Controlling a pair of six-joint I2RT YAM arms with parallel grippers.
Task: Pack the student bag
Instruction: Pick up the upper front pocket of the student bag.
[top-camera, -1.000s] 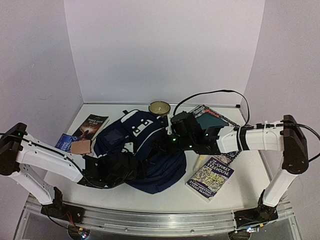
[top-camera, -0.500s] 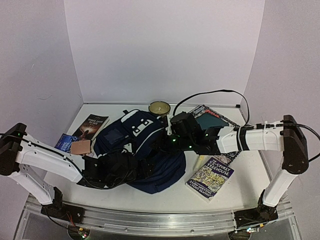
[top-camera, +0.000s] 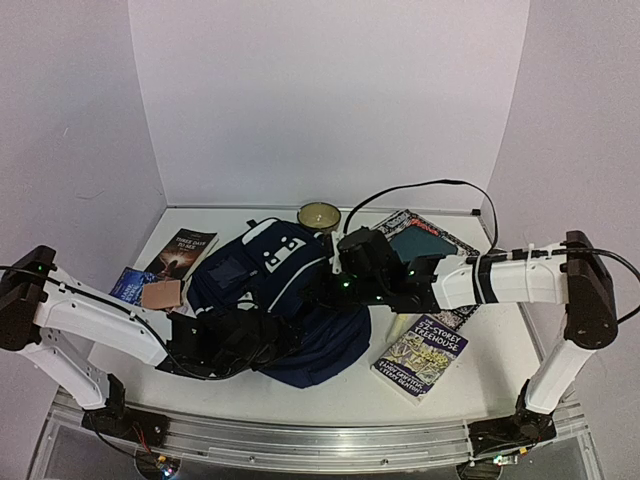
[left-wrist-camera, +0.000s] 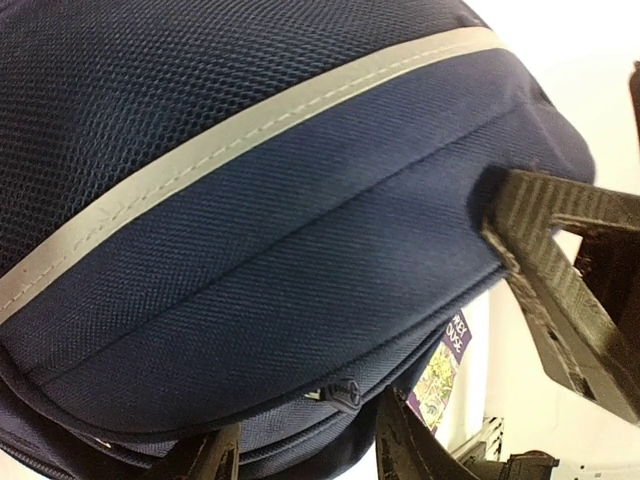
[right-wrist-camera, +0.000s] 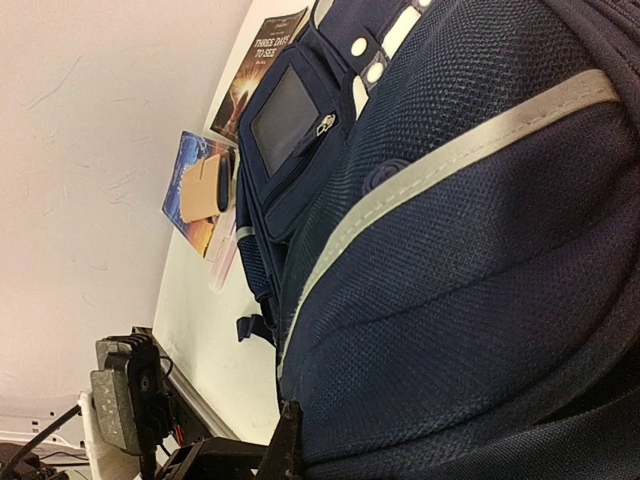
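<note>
A white table (top-camera: 330, 405) boxed in by pale walls carries the student bag (top-camera: 290, 285), lying at its middle. Books lie toward the left (top-camera: 182, 250) and right (top-camera: 425, 352) edges. Both arms reach low and inward over it. The left gripper (left-wrist-camera: 305, 455) sits at the bag's near side, jaws apart around the zipper seam. The right gripper (top-camera: 325, 288) is closed on a fold of bag fabric.

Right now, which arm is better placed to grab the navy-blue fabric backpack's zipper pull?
Left, likely: the left fingers, open, flank the navy-blue fabric backpack's dark zipper pull; the right fingers are shut.
</note>
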